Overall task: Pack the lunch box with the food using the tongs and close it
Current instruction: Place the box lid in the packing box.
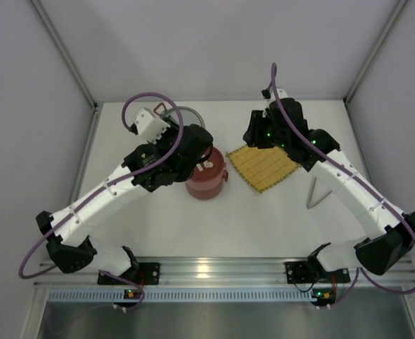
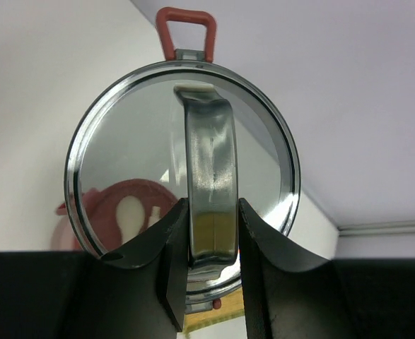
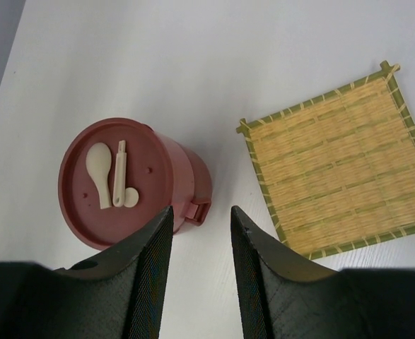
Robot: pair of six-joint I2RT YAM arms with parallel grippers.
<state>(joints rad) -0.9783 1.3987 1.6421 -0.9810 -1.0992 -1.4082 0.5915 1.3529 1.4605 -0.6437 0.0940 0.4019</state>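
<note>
Open maroon lunch box (image 1: 206, 185) upright; tongs (image 1: 312, 191) well apart.

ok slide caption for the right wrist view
Open right gripper near the maroon lunch box, beige spoon and stick inside it, yellow woven mat to the right.

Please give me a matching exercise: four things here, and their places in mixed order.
1. clear round steel-rimmed lid with red loop
2. yellow woven square mat
3. slim silvery V-shaped metal tongs
4. small beige spoon

A. inside the round maroon lunch box
B. on the white table, right of the mat
C. gripped by the left claw
D. between the lunch box and the tongs

Pairs: 1-C, 2-D, 3-B, 4-A
</note>
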